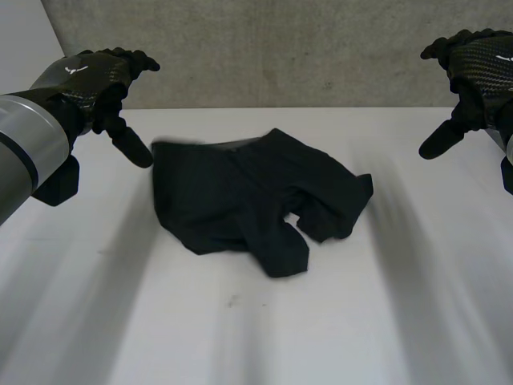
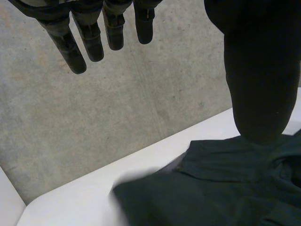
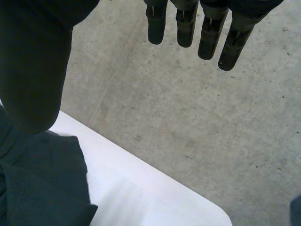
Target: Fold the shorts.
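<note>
Crumpled black shorts (image 1: 240, 200) lie mid-way on the counter (image 1: 385, 321), white surface showing past every edge; left robot hand (image 1: 92, 80) and right robot hand (image 1: 477, 68) hover off either side, fingers loosely curled, holding nothing

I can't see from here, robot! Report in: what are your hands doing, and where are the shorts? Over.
Left hand open, beside the shorts. Right hand open, clear of them. Shorts crumpled on the table, not yet folded. Nothing in the way.
</note>
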